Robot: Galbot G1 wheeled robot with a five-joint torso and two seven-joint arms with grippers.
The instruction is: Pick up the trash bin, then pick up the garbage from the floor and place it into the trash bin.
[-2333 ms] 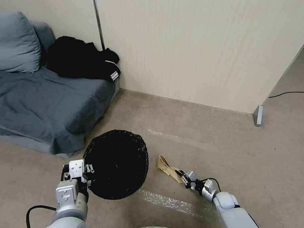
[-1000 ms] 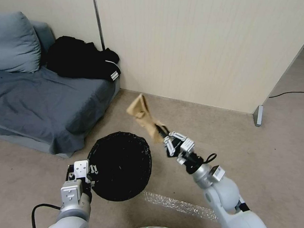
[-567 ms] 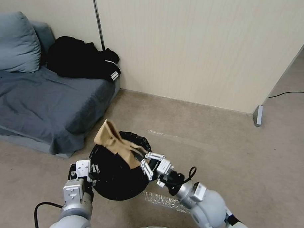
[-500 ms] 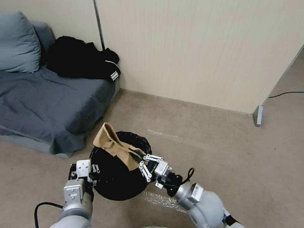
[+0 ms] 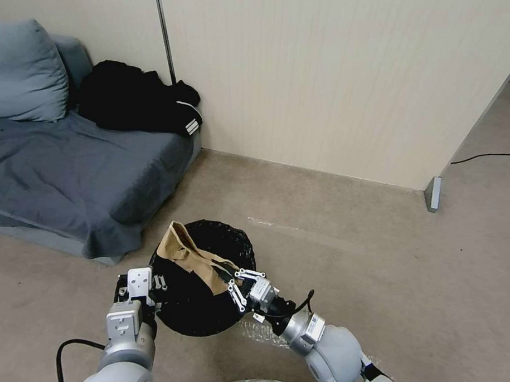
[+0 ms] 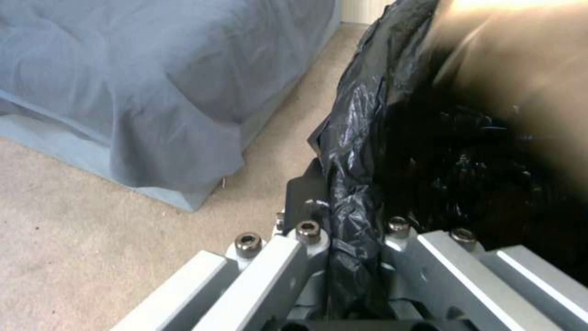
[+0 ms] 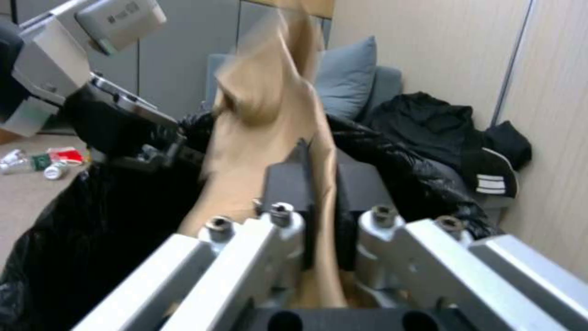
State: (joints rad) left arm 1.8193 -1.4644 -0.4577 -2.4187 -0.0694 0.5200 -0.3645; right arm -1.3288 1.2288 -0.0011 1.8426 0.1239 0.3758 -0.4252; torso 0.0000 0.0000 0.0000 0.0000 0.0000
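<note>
Your right gripper (image 5: pixel 233 284) reaches in low across the trash bin (image 5: pixel 203 317), its jaws starting to open around one tan paper bag (image 5: pixel 188 253) lying over the bin's mouth. Your left gripper (image 5: pixel 151 290) sits at the bin's near-left rim, jaws pinching the black liner (image 6: pixel 355 151). One bin, one bag, beside the sofa (image 5: pixel 71 173). A few bottles and a red packet (image 7: pixel 64 156) lie on the floor; I can't read any writing on them.
</note>
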